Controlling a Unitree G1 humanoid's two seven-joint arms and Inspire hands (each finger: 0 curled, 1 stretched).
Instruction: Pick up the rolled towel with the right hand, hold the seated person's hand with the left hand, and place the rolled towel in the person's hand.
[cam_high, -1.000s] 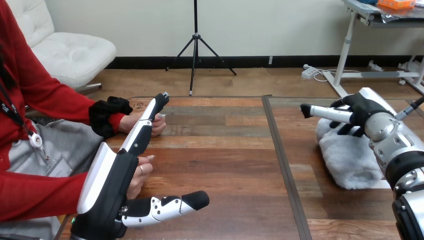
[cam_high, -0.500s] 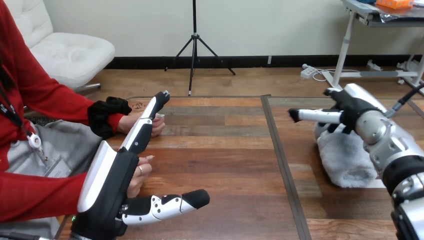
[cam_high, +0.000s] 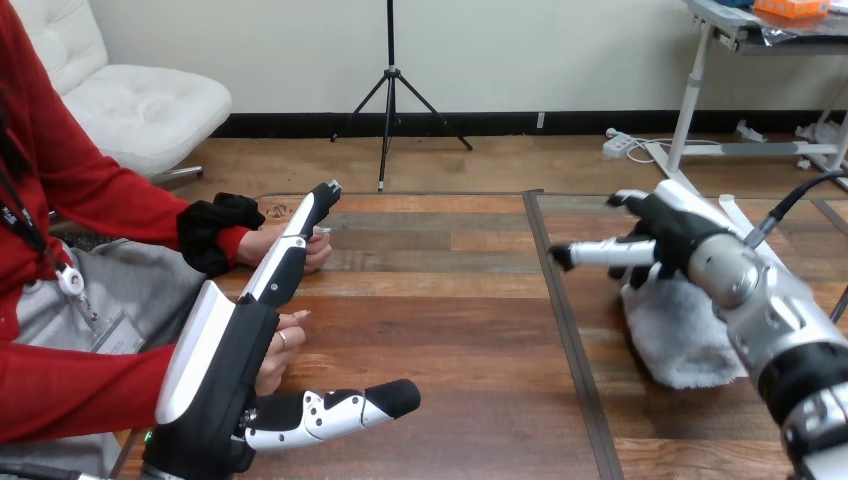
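Fig.: head view, moving the held towel. Over the last second I have swung the right hand (cam_high: 665, 235) left and down, over the far end of the rolled towel (cam_high: 685, 335), which lies on the surface (cam_high: 450, 300) at right. The grasp is made. Its fingers (cam_high: 600, 254) are spread and hold the towel. The left hand (cam_high: 225, 370) has not moved, its fingers straight alongside the person's nearer hand (cam_high: 283, 345), curled round nothing.
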